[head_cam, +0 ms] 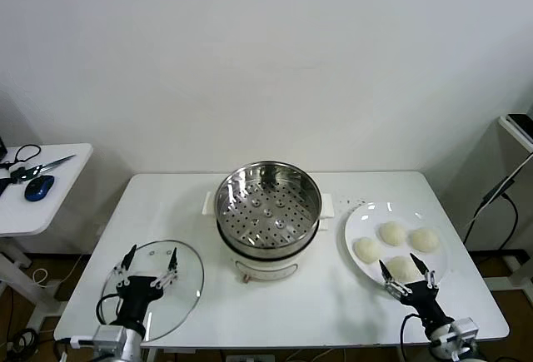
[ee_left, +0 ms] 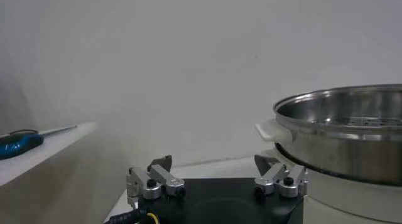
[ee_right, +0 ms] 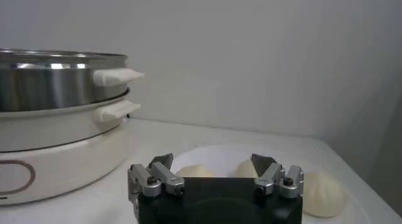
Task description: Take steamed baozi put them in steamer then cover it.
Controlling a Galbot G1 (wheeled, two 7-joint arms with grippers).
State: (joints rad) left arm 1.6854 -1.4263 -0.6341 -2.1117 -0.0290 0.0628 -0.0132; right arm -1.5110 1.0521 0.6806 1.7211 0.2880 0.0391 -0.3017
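Observation:
The steamer [head_cam: 268,200] stands mid-table, a shiny steel basket with a perforated floor on a white pot base; nothing lies in it. Several cream-white baozi [head_cam: 392,233] rest on a white plate [head_cam: 362,216] to its right. My right gripper [head_cam: 407,272] hovers open over the nearest baozi [head_cam: 403,264]; in the right wrist view the gripper [ee_right: 212,162] frames two baozi [ee_right: 196,171] beyond its jaws. The glass cover [head_cam: 187,283] lies flat at the front left. My left gripper [head_cam: 151,258] is open above it and hides its centre. The left wrist view shows this gripper [ee_left: 213,164] beside the steamer [ee_left: 345,137].
A small side table [head_cam: 50,212] at the left carries scissors and a blue mouse [head_cam: 39,187]. Another stand with a cable [head_cam: 500,191] sits at the far right. Both grippers are near the table's front edge.

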